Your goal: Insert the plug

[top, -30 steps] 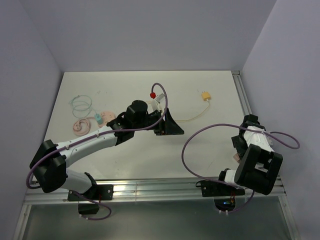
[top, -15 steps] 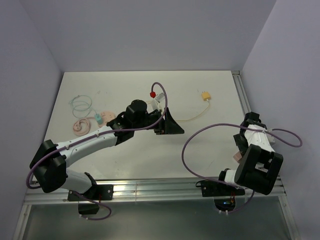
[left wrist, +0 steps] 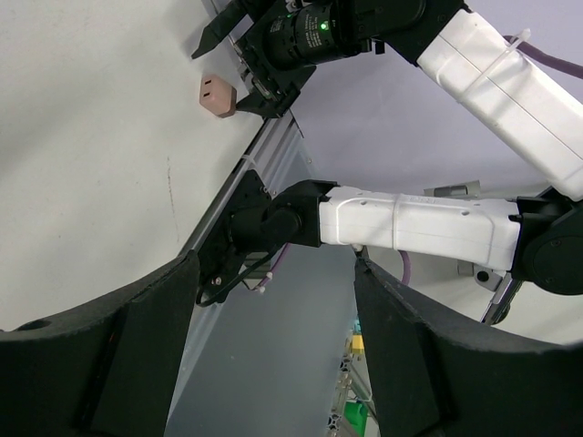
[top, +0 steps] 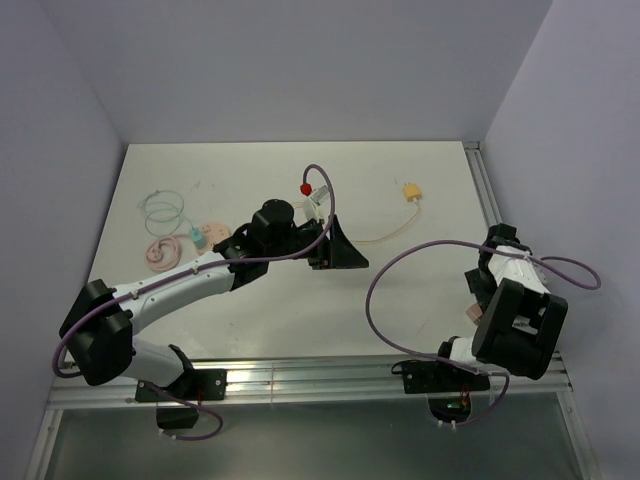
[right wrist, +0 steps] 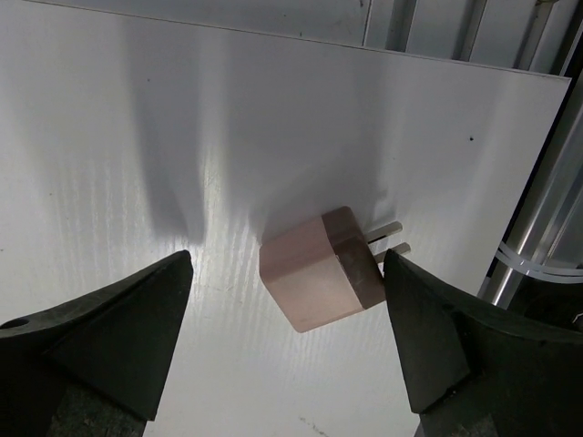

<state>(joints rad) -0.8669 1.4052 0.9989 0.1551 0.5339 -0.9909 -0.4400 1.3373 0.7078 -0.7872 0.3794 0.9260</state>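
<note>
The plug (right wrist: 321, 269) lies on the desk (right wrist: 137, 137) between the right gripper (right wrist: 287, 266)'s spread, empty jaws — prongs aimed at one jaw, so its long axis runs jaw-to-jaw.

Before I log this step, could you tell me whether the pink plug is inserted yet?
Not inserted: the pink plug lies loose on the table, prongs bare.

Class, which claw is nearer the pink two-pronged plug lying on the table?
Right. The right claw is at the pink plug, its open fingers on either side of it. The left claw is far off, over the middle of the table.
</note>
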